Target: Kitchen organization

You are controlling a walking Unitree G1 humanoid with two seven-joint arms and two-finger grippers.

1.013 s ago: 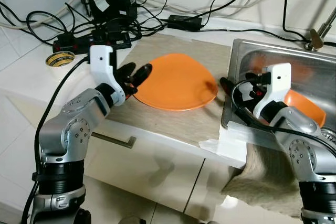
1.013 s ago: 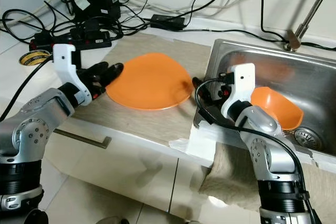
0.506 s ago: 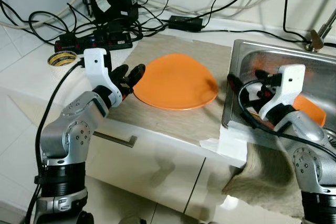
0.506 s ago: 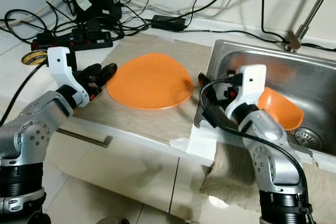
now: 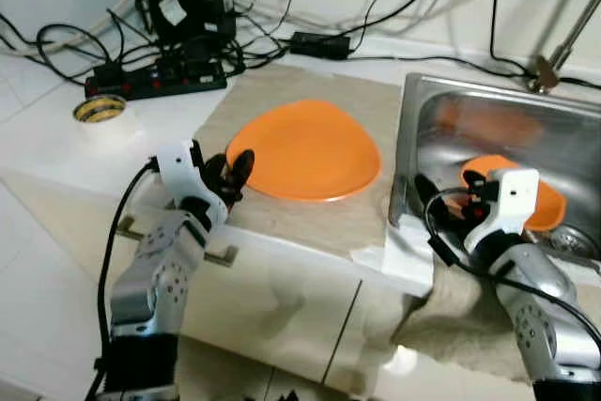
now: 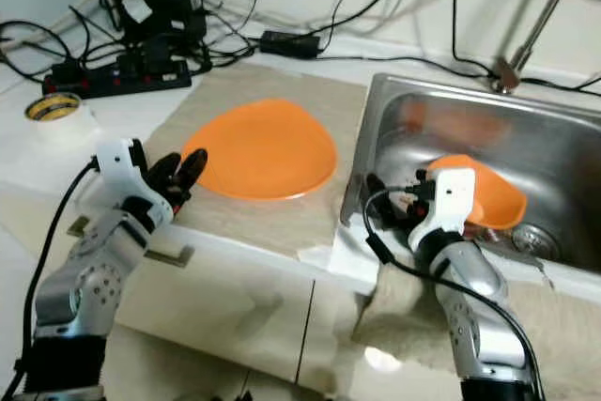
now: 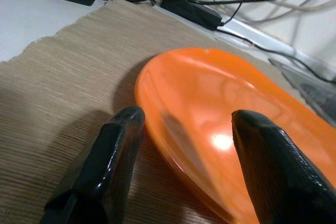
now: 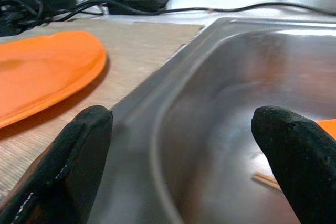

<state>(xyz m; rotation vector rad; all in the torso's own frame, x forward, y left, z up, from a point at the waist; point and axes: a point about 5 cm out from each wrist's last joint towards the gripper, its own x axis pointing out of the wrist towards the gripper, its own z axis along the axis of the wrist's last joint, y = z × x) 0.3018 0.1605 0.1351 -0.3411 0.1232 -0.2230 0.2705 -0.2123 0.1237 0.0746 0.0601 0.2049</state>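
An orange plate [image 5: 305,149] lies flat on a beige mat [image 5: 282,91] on the counter. An orange bowl [image 5: 549,206] sits tilted in the steel sink [image 5: 441,115] to its right. My left gripper [image 5: 230,168] is open near the counter's front edge, just short of the plate's left rim. In the left wrist view its fingers [image 7: 113,150] stand apart with the plate [image 7: 226,124] rim ahead between them, not gripped. My right gripper [image 5: 446,196] is open at the sink's front left corner, holding nothing. The right wrist view has the sink's rim [image 8: 157,98] between its fingers [image 8: 79,145].
Power strips and tangled cables [image 5: 155,77] crowd the back left of the counter. A tape roll [image 5: 100,108] lies at far left. A faucet [image 5: 554,53] rises behind the sink. A beige towel [image 5: 460,316] hangs over the counter front, beside a drawer handle [image 5: 211,255].
The camera has shifted. My left gripper has come down beside the plate's left rim. My right gripper has dropped back to the sink's front corner.
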